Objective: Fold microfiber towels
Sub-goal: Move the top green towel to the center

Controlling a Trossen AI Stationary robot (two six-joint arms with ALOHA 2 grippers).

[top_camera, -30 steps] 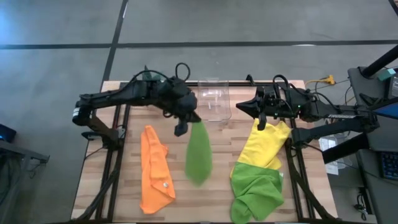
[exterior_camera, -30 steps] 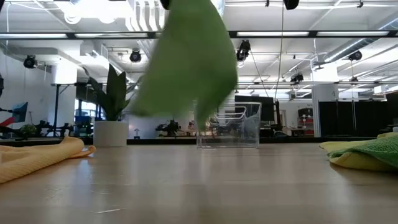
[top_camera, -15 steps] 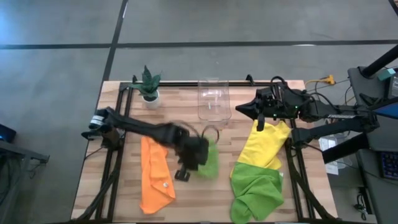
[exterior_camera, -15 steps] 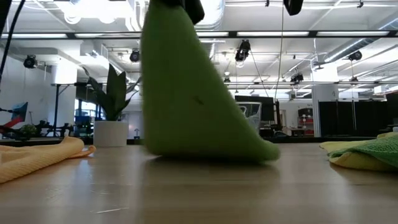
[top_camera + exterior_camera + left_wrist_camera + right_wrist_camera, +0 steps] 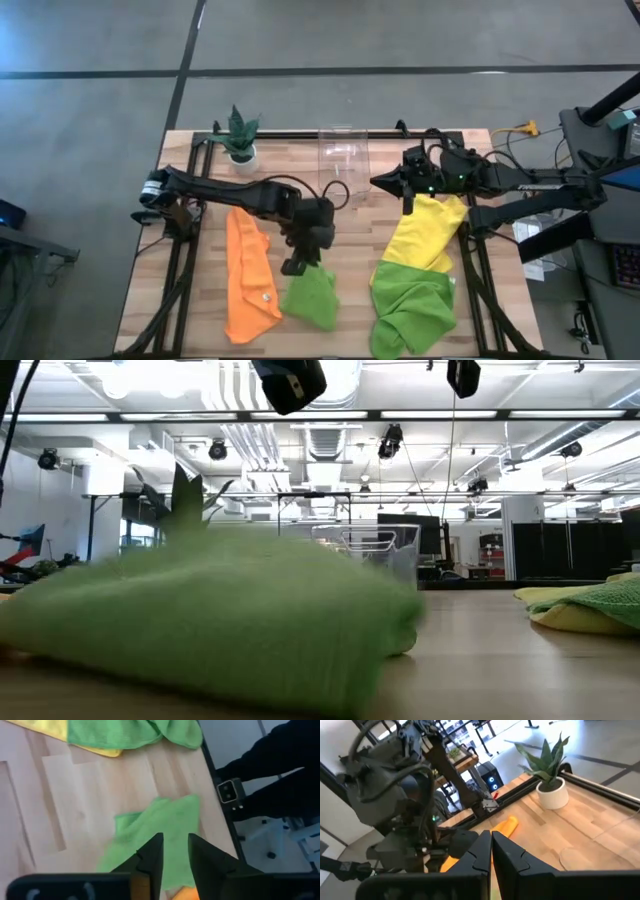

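A lime green towel [image 5: 310, 298] lies in a crumpled heap on the table near its front edge; it fills the low view [image 5: 220, 630]. My left gripper [image 5: 294, 266] hovers well above and behind it, open and empty; the towel shows between and beyond its fingers in the left wrist view [image 5: 160, 825]. An orange towel [image 5: 248, 280] lies to the left. A yellow towel [image 5: 425, 235] and a second lime green towel [image 5: 412, 310] lie to the right. My right gripper [image 5: 408, 198] is shut, raised over the table beside the yellow towel's far end.
A clear plastic bin [image 5: 342, 160] stands at the far middle of the table and a small potted plant [image 5: 240, 135] at the far left. Bare wood lies between the dropped towel and the yellow and green pair.
My left gripper has swung from near the bin toward the table's near edge and down, carrying the hanging lime green towel. It has let the towel go; the towel has fallen into a heap on the table below the gripper.
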